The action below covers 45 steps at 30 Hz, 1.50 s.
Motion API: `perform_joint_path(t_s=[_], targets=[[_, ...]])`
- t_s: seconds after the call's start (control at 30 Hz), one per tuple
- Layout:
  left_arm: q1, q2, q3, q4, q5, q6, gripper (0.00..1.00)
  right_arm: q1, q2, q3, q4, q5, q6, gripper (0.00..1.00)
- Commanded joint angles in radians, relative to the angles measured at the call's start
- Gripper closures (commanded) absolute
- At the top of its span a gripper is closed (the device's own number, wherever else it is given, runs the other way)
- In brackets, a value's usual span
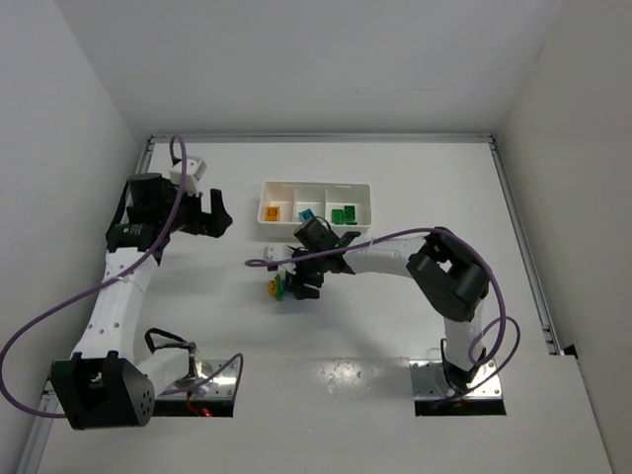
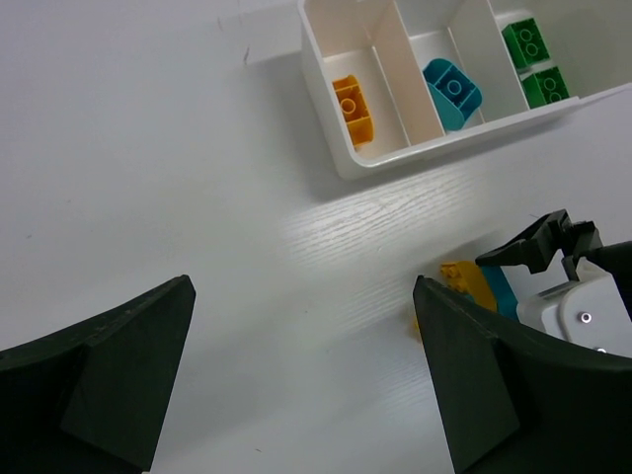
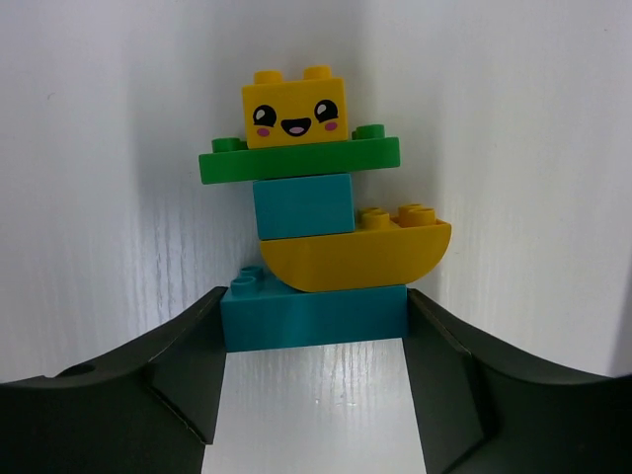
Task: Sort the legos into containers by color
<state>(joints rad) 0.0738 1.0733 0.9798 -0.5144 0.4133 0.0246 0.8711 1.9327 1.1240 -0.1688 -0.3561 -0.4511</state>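
Taking stock: the white low-walled plastic tray (image 2: pixel 434 146) held one orange studded brick (image 2: pixel 354 109) in its left compartment, one rounded cyan brick (image 2: pixel 452 91) in the middle and two green square bricks (image 2: pixel 524 41) in the right.

Judged unsorted: a joined stack lying on the plain white table (image 2: pixel 148 148), near the tray on the arms' side. It consisted of a yellow smiley-face cube (image 3: pixel 294 111), a thin green plate (image 3: pixel 296 163), a small cyan block (image 3: pixel 303 204), a glossy yellow boat-shaped piece (image 3: pixel 355 252) and a cyan base brick (image 3: pixel 314 314). All were smooth, hard plastic.

The right gripper (image 3: pixel 314 306) stood narrowed against both sides of the cyan base brick, apparently gripping it. The left gripper (image 2: pixel 301 365) hung wide and empty beside the tray.
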Motion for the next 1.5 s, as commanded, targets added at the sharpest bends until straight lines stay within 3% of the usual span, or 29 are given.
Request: perform_joint_path(t_s=[0.0,0.1,0.27,0.53,0.8,1.0,1.17,1.47], targets=[[0.014,-0.004,-0.009,0.013,0.076,0.015,0.01,-0.004,0.002,0.013,-0.006,-0.04,-0.03,0.79],[0.014,0.02,-0.018,-0.024,0.154,0.05,0.1,-0.015,-0.057,-0.006,-0.006,-0.04,-0.031,1.0],[0.014,0.12,-0.03,-0.166,0.491,0.181,0.14,-0.046,-0.216,-0.036,-0.017,-0.029,-0.009,1.0],[-0.087,0.398,0.095,-0.347,0.731,0.336,0.15,-0.054,-0.423,-0.065,0.015,0.0,-0.023,1.0],[-0.088,0.559,0.249,-0.521,0.864,0.474,0.15,-0.035,-0.437,-0.076,0.026,0.068,-0.046,1.0],[-0.088,0.605,0.292,-0.763,0.923,0.75,0.15,-0.035,-0.446,-0.096,0.037,0.089,-0.037,1.0],[-0.12,0.625,0.292,-0.763,0.923,0.75,0.15,-0.035,-0.436,-0.07,0.069,0.108,-0.028,1.0],[-0.131,0.648,0.281,-0.604,0.923,0.615,0.18,-0.014,-0.39,0.002,0.069,0.086,-0.018,1.0]])
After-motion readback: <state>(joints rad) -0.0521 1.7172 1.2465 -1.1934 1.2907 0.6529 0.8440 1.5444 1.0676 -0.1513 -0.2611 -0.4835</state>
